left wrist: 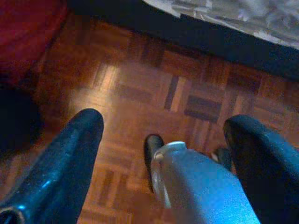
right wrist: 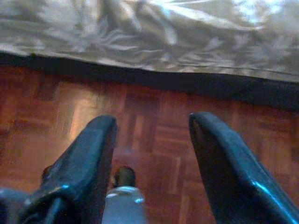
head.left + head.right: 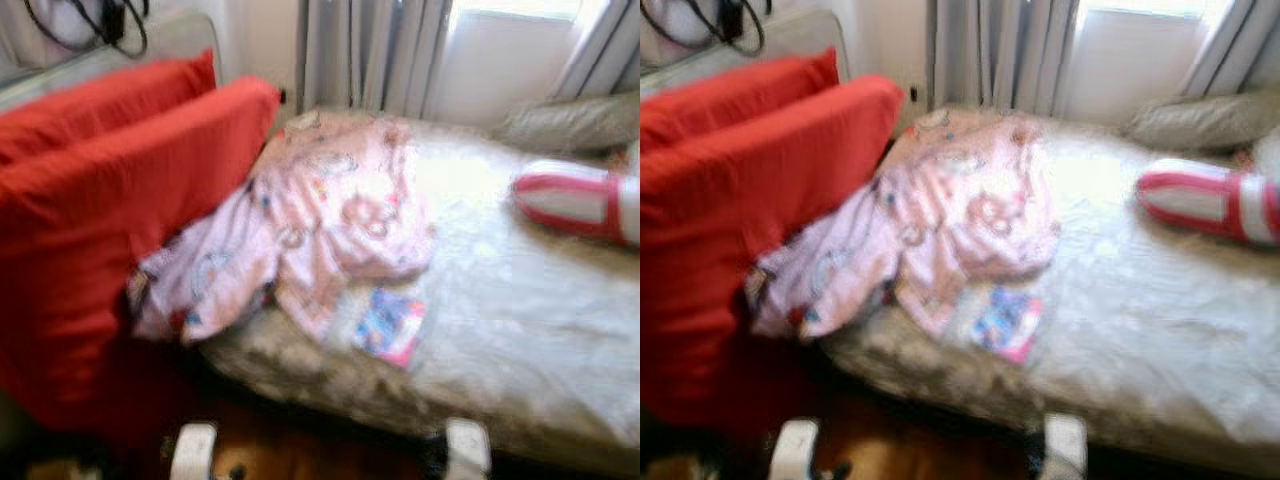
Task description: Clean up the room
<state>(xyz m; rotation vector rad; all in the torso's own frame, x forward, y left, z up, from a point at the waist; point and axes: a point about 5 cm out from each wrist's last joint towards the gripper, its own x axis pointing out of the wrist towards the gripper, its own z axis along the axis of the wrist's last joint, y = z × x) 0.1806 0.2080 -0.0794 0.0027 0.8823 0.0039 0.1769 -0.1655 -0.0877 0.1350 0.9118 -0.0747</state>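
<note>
From the blurred eye views we saw pink clothes [image 3: 310, 225] heaped on the bed [image 3: 520, 330] against a red cushion [image 3: 110, 200], partly covering a small colourful packet [image 3: 390, 325]. At our left wrist, the left gripper [image 1: 163, 133] hung spread above parquet floor [image 1: 140, 79]. At our right wrist, the right gripper [image 2: 152, 128] was likewise spread, empty.

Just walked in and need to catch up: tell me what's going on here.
Nothing is being handled yet. The robot faces a bed with a crumpled pink garment heaped on it against red cushions, a small colourful packet beside the heap, and a red-and-white slipper farther along. The left gripper and right gripper hang open and empty over the parquet floor by the bed's edge.
</note>
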